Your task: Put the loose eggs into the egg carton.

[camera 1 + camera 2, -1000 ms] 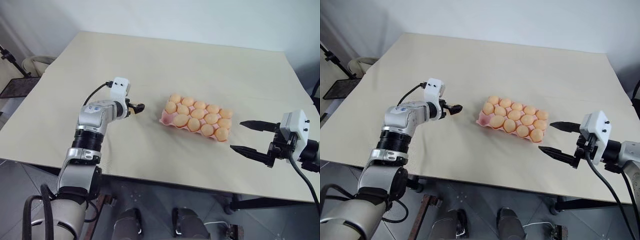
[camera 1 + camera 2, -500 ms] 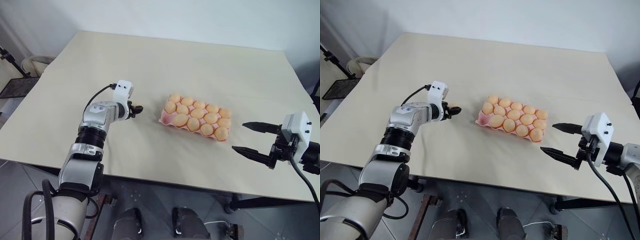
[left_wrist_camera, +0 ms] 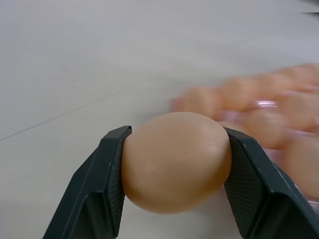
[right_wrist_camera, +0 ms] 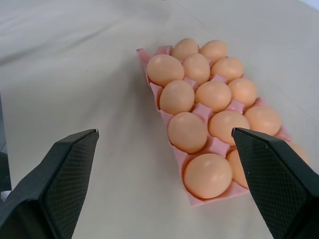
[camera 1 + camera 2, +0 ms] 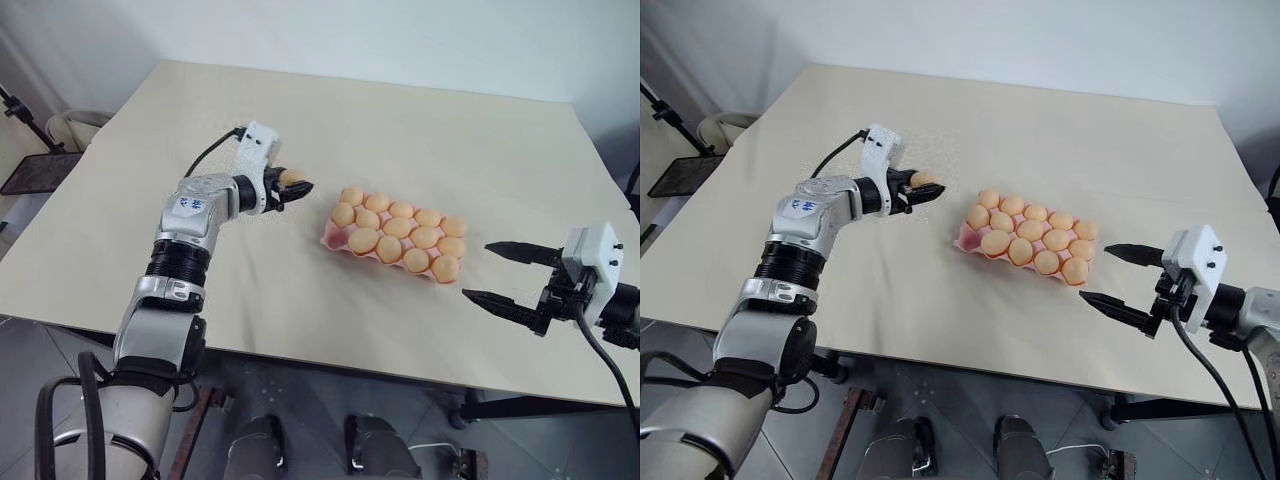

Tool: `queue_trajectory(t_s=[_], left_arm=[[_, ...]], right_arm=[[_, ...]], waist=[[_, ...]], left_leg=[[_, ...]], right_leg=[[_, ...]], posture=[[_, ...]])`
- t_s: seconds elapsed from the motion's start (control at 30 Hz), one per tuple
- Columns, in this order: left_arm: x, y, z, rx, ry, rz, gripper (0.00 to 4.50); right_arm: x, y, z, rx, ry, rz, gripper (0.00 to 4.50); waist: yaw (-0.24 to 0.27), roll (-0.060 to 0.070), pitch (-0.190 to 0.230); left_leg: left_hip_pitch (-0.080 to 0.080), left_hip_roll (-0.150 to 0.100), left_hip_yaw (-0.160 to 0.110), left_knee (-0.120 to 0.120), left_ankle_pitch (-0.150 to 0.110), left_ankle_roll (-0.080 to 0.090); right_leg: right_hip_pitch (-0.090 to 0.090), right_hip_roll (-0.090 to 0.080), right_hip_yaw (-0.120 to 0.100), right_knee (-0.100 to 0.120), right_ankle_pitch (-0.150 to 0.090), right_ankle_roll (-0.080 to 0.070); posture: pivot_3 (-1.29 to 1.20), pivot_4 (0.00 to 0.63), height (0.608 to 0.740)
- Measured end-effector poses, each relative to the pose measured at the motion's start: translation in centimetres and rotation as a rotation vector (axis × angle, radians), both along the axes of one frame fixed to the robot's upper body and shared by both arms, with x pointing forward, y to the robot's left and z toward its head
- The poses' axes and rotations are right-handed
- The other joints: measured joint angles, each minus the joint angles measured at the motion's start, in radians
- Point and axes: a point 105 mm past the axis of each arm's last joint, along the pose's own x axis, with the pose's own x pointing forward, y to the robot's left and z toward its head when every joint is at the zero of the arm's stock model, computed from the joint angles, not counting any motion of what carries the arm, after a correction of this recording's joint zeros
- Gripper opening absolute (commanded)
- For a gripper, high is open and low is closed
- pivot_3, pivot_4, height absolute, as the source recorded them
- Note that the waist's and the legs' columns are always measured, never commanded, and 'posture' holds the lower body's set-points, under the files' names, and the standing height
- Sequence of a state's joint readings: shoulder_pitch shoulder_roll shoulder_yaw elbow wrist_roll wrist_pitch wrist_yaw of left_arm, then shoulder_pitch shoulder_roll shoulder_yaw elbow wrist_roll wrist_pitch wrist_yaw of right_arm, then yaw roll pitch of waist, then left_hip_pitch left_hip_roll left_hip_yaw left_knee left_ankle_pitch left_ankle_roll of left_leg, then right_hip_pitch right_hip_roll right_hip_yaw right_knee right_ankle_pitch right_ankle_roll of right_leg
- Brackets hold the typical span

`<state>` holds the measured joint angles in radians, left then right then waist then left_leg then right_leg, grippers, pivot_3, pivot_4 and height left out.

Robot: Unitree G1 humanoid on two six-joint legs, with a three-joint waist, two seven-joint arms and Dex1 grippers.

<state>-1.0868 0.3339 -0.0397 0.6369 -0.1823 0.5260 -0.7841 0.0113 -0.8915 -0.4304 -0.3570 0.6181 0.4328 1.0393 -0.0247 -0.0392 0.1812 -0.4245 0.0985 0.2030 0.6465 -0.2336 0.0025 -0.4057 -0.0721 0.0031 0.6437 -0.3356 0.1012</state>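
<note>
At the lower right of the head view the right gripper [image 5: 505, 272] is hanging with its two black fingers spread wide and nothing between them, just above the right part of the pale beige table [image 5: 420, 130]; it is sitting near the right end of the flat pink scalloped egg carton [image 5: 331, 236], which is lying a little right of the frame's centre with small, smooth, pale orange-tan eggs filling nearly every cup; only the near-left corner cup appears to be showing bare pink, though I cannot be certain it is the sole vacancy. Further back and left of centre, the left gripper [image 5: 296, 187] is pinching one loose egg [image 5: 290, 177] of the same orange-tan colour between its fingers, carrying it in the air near the carton's left end; the wrist view is showing the pads [image 3: 107, 184] pressing on the egg's two opposite sides, with the carton lying beyond it. To finish this step well, I judge the arm should be bringing the egg squarely over that vacant corner cup, lowering until it is seating, and only then parting the fingers gently; a drop from height could be cracking it or knocking the neighbouring eggs.
</note>
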Motion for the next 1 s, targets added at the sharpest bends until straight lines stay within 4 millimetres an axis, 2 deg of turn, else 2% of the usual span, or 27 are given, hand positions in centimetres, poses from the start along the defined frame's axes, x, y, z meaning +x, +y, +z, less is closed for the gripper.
queue_trajectory(t_s=[0.2, 0.3, 0.57, 0.63, 0.8, 1.0], left_arm=[[-2.1, -2.2, -1.9, 0.085, 0.074, -0.233, 2.35], [-1.9, -2.1, -3.1, 0.135, 0.109, -0.239, 2.35], [-1.5, -1.7, -4.5, 0.218, 0.137, -0.242, 2.35], [-1.4, -1.9, -4.7, 0.217, 0.142, -0.246, 3.06], [-1.3, -2.3, -4.3, 0.226, 0.127, -0.261, 4.45], [-1.4, -2.2, -4.0, 0.205, 0.134, -0.268, 4.45]], right_arm=[[-0.9, -0.3, -0.1, 0.011, -0.022, -0.051, 4.5], [-1.4, -0.4, -0.6, 0.017, -0.016, -0.074, 4.5], [-2.7, -0.4, -1.2, 0.034, -0.021, -0.137, 4.5], [-2.9, -0.3, -1.3, 0.033, -0.021, -0.139, 4.5], [-2.9, -0.4, -1.3, 0.037, -0.021, -0.15, 4.5], [-2.8, -0.4, -1.1, 0.036, -0.03, -0.151, 4.5]], waist=[[-0.002, 0.0, 0.0], [-0.004, 0.0, 0.0], [-0.003, 0.0, 0.0], [-0.003, 0.0, 0.0], [-0.004, 0.0, 0.0], [-0.004, 0.0, 0.0]], left_leg=[[0.0, 0.0, 0.0, 0.001, 0.0, 0.0], [0.0, 0.001, 0.0, 0.001, 0.0, 0.001], [0.0, 0.0, -0.001, 0.001, -0.002, 0.005], [0.0, 0.0, -0.001, 0.001, -0.002, 0.006], [0.0, 0.0, -0.001, 0.001, -0.002, 0.006], [0.0, 0.0, -0.001, 0.001, -0.002, 0.006]], right_leg=[[0.0, 0.001, 0.0, 0.001, 0.0, 0.0], [-0.001, 0.001, 0.001, 0.002, 0.0, 0.0], [-0.001, 0.0, 0.001, 0.002, 0.0, 0.0], [-0.001, 0.0, 0.001, 0.002, 0.0, 0.0], [-0.001, 0.0, 0.001, 0.002, 0.0, 0.0], [-0.001, 0.0, 0.001, 0.002, 0.0, 0.0]], posture=[[0.0, 0.15, 0.74], [0.0, 0.15, 0.74], [0.0, 0.15, 0.74], [0.0, 0.15, 0.74], [0.0, 0.15, 0.74], [0.0, 0.15, 0.74]])
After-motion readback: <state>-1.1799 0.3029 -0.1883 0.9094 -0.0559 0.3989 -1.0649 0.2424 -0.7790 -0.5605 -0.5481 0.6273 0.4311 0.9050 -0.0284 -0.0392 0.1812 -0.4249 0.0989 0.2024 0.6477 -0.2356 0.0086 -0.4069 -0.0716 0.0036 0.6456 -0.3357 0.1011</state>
